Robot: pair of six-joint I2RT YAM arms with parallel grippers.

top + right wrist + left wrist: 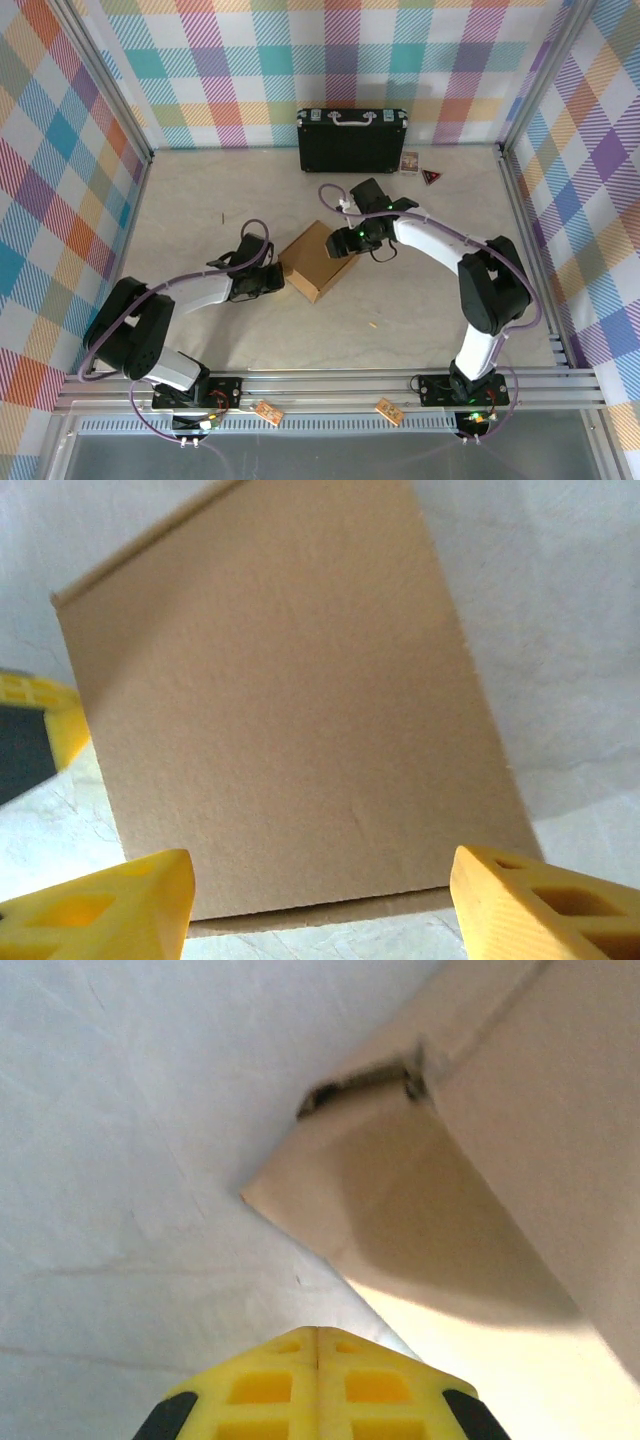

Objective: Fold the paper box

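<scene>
Left pincer (273, 282), right pincer (348, 241) flank paper box (316, 262); black case (352, 142) behind.

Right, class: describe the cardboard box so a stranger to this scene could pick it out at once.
On the beige table, look near the middle. Between the left gripper and the right gripper lies the paper box. It is plain brown and low, unlike the upright black case with a silver handle at the far wall.
</scene>
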